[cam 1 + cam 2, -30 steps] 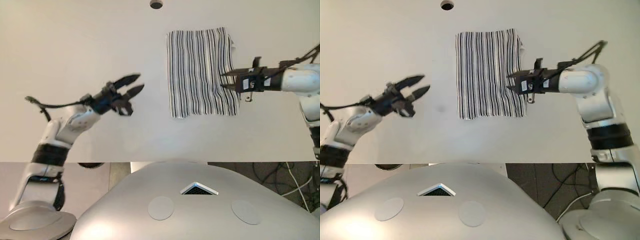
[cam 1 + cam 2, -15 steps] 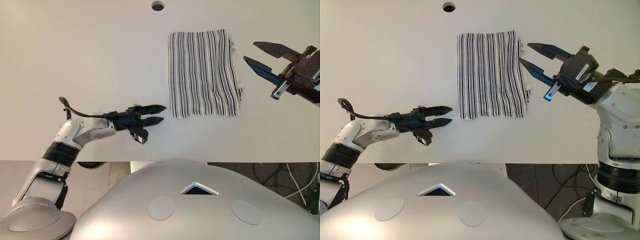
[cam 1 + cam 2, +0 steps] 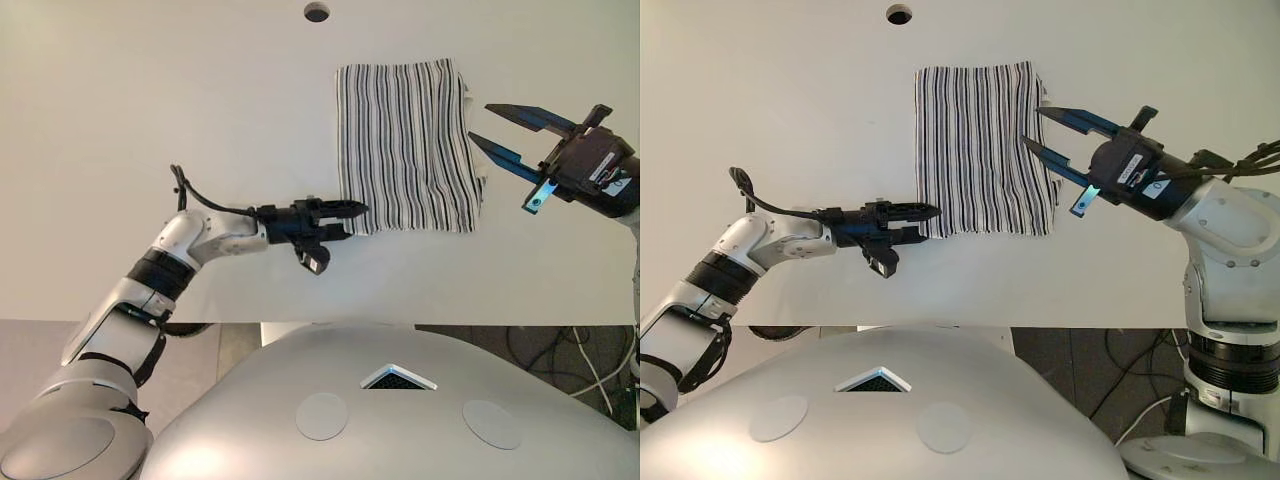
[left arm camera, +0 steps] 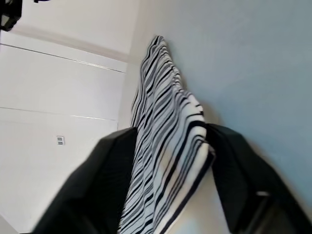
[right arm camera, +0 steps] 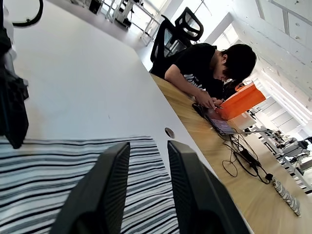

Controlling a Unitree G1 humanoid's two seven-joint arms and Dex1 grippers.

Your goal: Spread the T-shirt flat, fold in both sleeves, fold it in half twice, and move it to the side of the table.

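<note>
The striped T-shirt (image 3: 405, 145) lies folded into a rectangle on the white table (image 3: 150, 100), right of centre. My left gripper (image 3: 350, 212) is low on the table at the shirt's near left corner. It is open, and in the left wrist view the bunched corner (image 4: 168, 146) sits between its two fingers (image 4: 105, 180). My right gripper (image 3: 478, 121) hangs open above the table just off the shirt's right edge, holding nothing. In the right wrist view its fingers (image 5: 105, 190) point over the stripes (image 5: 58, 161).
A round hole (image 3: 316, 12) sits in the table at the far edge, left of the shirt. The table's front edge (image 3: 200, 322) runs close below my left arm. Bare tabletop stretches to the left. Cables (image 3: 560, 350) lie on the floor at the right.
My left gripper swept right, down to the shirt's near left corner. My right gripper lifted off the shirt's right edge to the right, then eased back toward it.
</note>
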